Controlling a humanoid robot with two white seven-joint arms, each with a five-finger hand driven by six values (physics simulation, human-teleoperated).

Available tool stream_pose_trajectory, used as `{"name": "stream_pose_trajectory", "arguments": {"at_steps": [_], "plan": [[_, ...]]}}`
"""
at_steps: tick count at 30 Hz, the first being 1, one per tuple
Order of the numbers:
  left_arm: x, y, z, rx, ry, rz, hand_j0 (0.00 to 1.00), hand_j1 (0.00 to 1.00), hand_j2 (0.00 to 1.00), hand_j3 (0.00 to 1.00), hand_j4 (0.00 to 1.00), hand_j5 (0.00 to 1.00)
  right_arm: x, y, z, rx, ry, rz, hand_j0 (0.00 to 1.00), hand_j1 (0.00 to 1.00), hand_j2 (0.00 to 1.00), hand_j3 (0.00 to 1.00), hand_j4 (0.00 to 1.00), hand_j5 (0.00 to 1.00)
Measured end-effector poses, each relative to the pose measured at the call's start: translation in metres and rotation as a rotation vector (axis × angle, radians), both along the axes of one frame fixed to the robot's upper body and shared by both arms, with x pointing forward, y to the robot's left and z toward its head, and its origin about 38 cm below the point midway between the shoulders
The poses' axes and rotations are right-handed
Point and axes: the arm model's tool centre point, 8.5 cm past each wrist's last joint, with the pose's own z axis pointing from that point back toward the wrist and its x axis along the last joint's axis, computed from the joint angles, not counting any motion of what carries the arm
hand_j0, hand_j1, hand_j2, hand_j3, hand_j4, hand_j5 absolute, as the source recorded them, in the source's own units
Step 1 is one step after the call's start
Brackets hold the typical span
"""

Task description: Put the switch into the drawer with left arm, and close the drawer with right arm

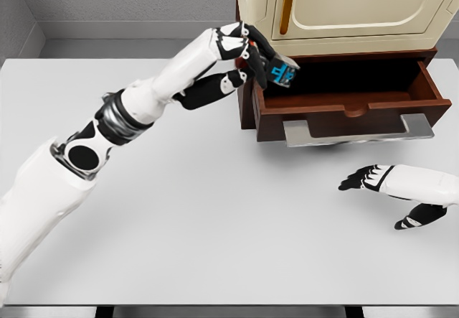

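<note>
Head view: switch [282, 71] in left robot hand [247, 56], seemingly over open drawer [344, 103].

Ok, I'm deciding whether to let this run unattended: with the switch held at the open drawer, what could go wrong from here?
1. The left hand holds the switch right at the drawer's left wall; released here, it might catch the edge and fall onto the table.
2. The left fingers reach over the drawer opening; if the right hand, resting open on the table, pushes the handle early, they could be pinched.
</note>
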Motion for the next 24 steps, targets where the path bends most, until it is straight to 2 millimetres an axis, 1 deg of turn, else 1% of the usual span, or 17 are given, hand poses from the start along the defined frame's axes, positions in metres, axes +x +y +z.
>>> {"name": "stream_pose_trajectory", "arguments": {"at_steps": [11,19,24], "plan": [[0.002,-0.008,0.015,-0.005,-0.030,-0.024,0.30,0.30,0.30,0.30,0.30,0.30,0.000,0.000,0.000,0.000,0.001,0.000,1.00,1.00,1.00,1.00,1.00,1.00],[0.003,-0.019,0.012,-0.018,-0.015,-0.041,0.30,0.30,0.30,0.30,0.30,0.30,0.000,0.000,0.000,-0.002,0.002,0.001,1.00,1.00,1.00,1.00,1.00,1.00],[0.004,-0.031,0.005,-0.025,0.008,-0.052,0.30,0.30,0.30,0.30,0.30,0.30,0.000,0.000,0.000,-0.003,0.002,0.000,1.00,1.00,1.00,1.00,1.00,1.00]]}}
